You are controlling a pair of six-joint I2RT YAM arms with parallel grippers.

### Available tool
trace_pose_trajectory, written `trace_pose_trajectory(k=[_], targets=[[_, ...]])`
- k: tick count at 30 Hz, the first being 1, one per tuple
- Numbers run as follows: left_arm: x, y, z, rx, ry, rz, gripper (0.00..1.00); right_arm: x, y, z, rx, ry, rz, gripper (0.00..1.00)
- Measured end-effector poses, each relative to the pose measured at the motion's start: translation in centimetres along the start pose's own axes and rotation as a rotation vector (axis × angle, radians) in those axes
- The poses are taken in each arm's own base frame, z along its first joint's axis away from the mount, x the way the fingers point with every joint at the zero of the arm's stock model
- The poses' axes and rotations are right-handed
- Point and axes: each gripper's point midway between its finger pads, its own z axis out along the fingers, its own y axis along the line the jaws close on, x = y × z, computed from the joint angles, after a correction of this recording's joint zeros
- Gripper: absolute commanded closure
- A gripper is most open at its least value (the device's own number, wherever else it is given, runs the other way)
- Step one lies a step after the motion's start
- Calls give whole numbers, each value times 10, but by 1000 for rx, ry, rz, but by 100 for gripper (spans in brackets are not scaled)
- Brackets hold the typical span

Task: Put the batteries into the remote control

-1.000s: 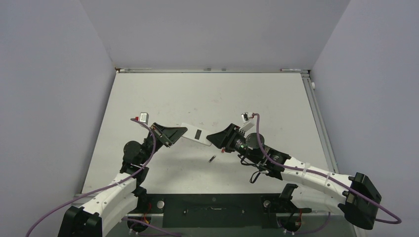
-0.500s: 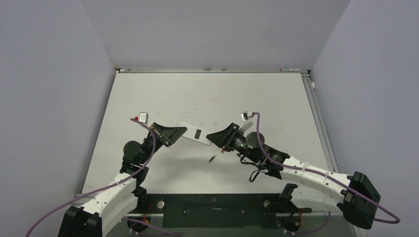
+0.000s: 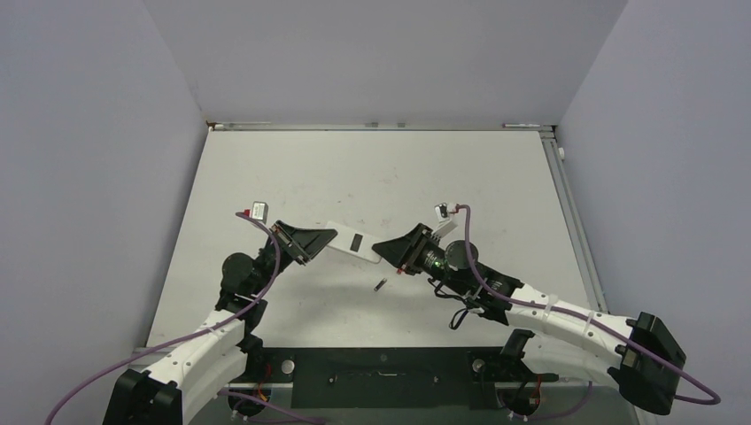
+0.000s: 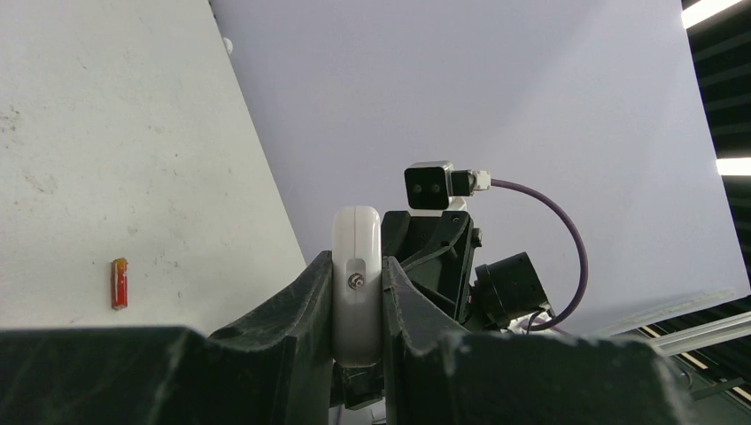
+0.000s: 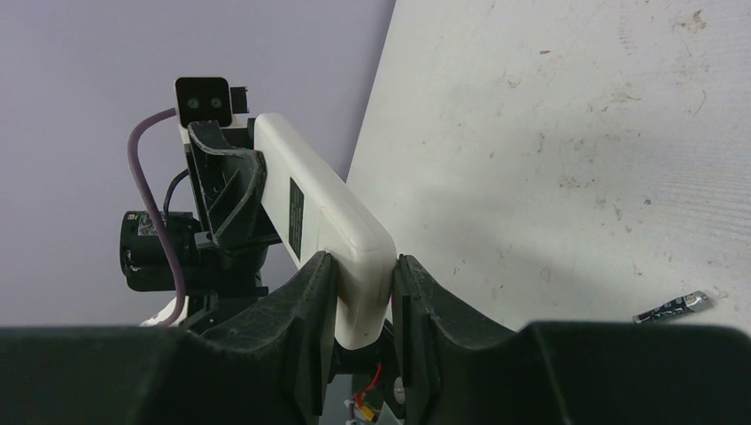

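Evidently the seemingly light, rigid, slick remote control (image 3: 347,237) is being clamped at opposite ends by the left gripper (image 4: 356,270) and right gripper (image 5: 363,266).

Arms (image 3: 199,345): white shells, black joints
Hands: left hand (image 3: 329,235) and right hand (image 3: 381,247) black, wedge-shaped
Cables (image 4: 571,232): purple, one per arm
Wrist cameras (image 3: 258,211): small silver-edged boxes

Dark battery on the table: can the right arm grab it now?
Probably not. The right gripper is shut on the remote control, so it's full, though the dark battery lies uncovered nearby.
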Motion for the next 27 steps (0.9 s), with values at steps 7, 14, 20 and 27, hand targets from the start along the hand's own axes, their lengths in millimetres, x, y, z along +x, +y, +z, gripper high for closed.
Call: trace_pose_trajectory(k=[7, 14, 20, 27], targets=[[4, 0, 0, 2, 20, -13, 100, 2, -1, -6, -35, -9, 14, 92], [8, -3, 1, 17, 47, -41, 100, 2, 4, -15, -100, -24, 32, 92], [11, -7, 0, 34, 60, -48, 100, 2, 8, -20, -136, -27, 37, 91], [10, -8, 1, 39, 60, -45, 100, 3, 10, -20, -144, -22, 35, 65]])
